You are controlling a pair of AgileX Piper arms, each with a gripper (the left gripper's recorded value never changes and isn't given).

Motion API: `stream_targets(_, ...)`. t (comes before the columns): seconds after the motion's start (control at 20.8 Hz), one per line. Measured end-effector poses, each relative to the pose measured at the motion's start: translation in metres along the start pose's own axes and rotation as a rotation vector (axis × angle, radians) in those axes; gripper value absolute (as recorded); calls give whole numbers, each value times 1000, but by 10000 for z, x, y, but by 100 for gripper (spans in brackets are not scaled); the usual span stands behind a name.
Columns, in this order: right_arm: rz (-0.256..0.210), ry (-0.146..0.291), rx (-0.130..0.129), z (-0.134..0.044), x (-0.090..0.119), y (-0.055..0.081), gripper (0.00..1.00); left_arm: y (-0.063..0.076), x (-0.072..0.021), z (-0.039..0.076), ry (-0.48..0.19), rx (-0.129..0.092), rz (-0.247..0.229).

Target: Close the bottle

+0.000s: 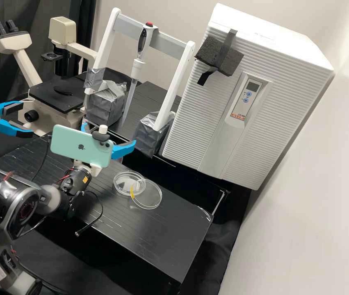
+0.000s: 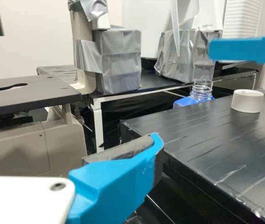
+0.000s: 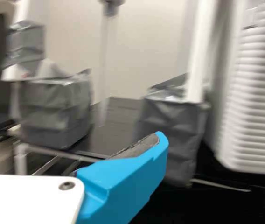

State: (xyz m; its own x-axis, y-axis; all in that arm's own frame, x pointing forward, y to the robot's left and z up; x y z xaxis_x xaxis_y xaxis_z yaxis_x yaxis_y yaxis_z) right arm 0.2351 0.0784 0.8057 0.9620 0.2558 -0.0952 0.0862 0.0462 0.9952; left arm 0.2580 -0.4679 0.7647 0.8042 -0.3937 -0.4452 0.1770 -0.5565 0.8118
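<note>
- At the left edge of the bench (image 1: pixel 162 233), the left gripper (image 1: pixel 26 118) hangs beside the microscope (image 1: pixel 39 94), its two blue fingers spread wide with nothing between them
- Nearer the middle, the right gripper (image 1: pixel 109 137) sits above the bench top behind a teal phone (image 1: pixel 82 145) clamped at its wrist; its fingers stand well apart, and the phone hides what, if anything, lies between them
- In the left wrist view, the bottle (image 2: pixel 201 89) shows as a clear, uncapped threaded neck rising past the far edge of the black top, in front of a tape-wrapped stand foot (image 2: pixel 188 56); its body is hidden
- The white cap (image 2: pixel 247 101) rests on the bench top near the bottle but apart from it, and neither gripper touches it
- One blue finger of the right gripper hangs higher than cap and bottle, clear of both
- Two clear petri dishes (image 1: pixel 141 190) lie overlapping further along the bench
- Behind, a pipette (image 1: pixel 139 53) hangs in a white stand (image 1: pixel 178 78), next to a big ribbed white machine (image 1: pixel 223 123)
</note>
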Motion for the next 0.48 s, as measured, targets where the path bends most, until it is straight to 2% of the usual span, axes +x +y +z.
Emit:
stream_targets(0.1,-45,11,-14,1,-58,-80,100,0,0,0,0,0,0)
stream_targets(0.24,-77,10,-31,32,-107,-125,100,-1,3,6,-2,0,-1)
stream_targets(0.48,-63,-38,-34,137,-158,-92,100,-3,6,13,-5,0,-1)
